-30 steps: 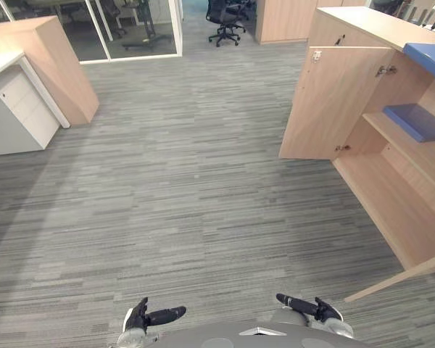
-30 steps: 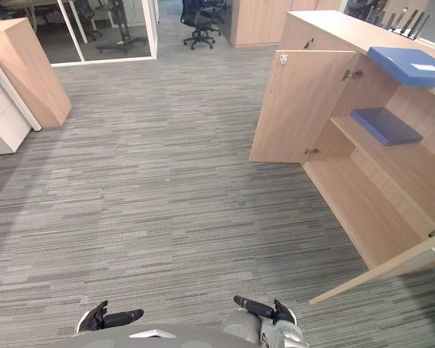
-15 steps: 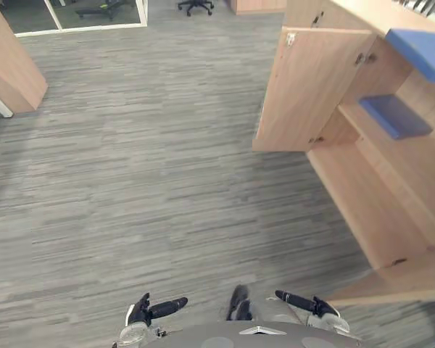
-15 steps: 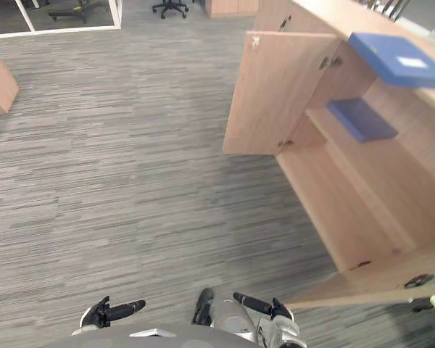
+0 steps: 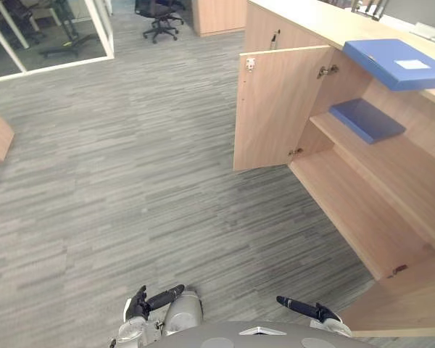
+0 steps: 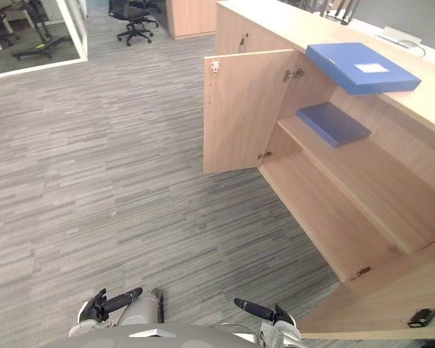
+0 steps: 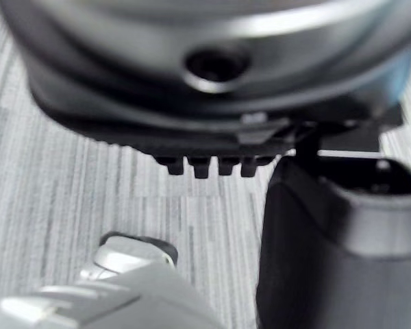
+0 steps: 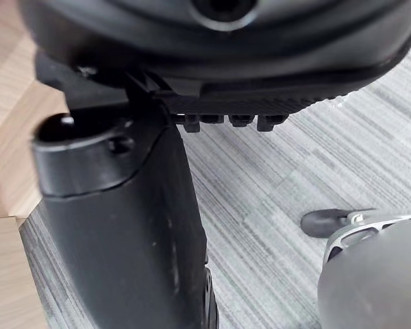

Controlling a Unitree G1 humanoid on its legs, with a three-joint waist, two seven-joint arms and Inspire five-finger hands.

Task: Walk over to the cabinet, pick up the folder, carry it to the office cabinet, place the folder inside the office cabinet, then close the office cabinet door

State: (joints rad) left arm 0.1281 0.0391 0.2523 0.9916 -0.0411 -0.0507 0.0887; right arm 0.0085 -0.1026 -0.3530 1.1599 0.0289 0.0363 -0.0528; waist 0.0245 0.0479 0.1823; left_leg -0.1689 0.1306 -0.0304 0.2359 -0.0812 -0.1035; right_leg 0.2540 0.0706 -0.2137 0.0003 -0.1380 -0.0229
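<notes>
Grey striped carpet (image 5: 130,181) filled the frame's left; the flat blue folder (image 5: 396,63) lay atop the light-wood cabinet (image 5: 355,210), upper right. Left hand (image 5: 141,306) and right hand (image 5: 315,312), at the bottom edge, seemingly held their fingers straight and empty. Squaring up close to the cabinet before reaching looked wise.

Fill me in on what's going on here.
The robot stands on grey carpet before a wooden cabinet whose doors hang open. Its left hand and right hand are low at its sides, open and holding nothing. One blue folder lies on the cabinet's top, and a second blue folder lies on the shelf inside. No folder has been picked up yet.
</notes>
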